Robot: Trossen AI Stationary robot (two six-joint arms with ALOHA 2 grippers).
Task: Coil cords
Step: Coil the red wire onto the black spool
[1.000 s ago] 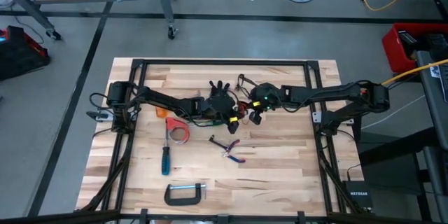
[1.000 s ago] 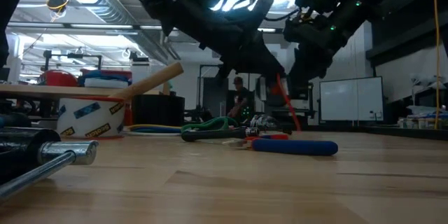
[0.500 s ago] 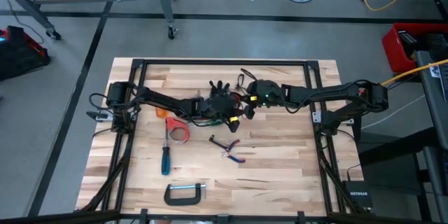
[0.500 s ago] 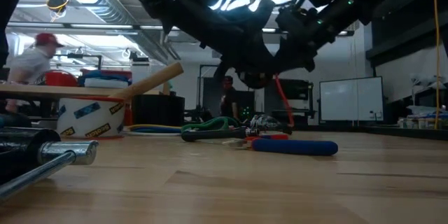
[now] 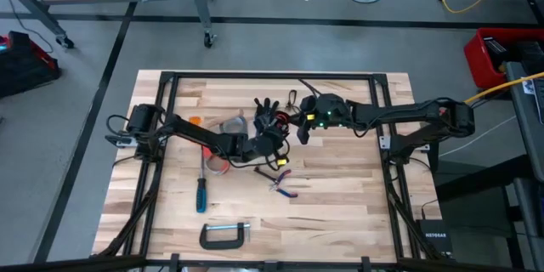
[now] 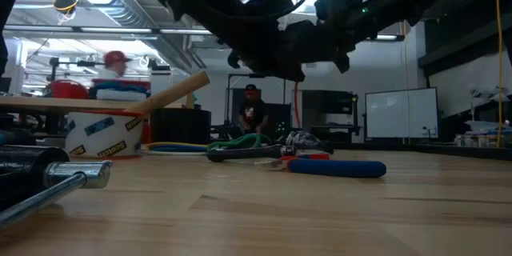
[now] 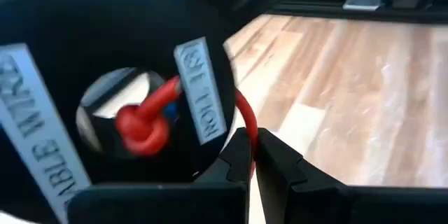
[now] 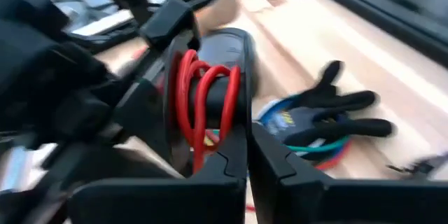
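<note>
A black spool wound with a red cord hangs in the air between my two grippers, over the middle of the table. In the left wrist view the spool shows its labelled face, with the red cord knotted through the hub hole. My left gripper is shut on the red cord. My right gripper is shut at the spool's rim. A thin black cord lies on the table beyond them, near a black glove. My left gripper pinches one strand of the red cord between its two fingertips, just off the spool's face. The strand runs from the hub hole round the flange into the fingers. My right gripper is shut at the lower rim of the spool's flange. Its own fingers hide the exact place of contact. The spool is lifted clear of the table.
A grey tape roll, a second roll, a blue-handled screwdriver, red-handled pliers and a C-clamp lie on the table's left and near half. The right near part is bare wood. People move in the room behind.
My right gripper has gone up and toward the table's far edge with the spool. My left arm has swung toward the near edge, uncovering the grey tape roll. The red cord, which hung long and slanted below the grippers, now shows only as a short strand.
</note>
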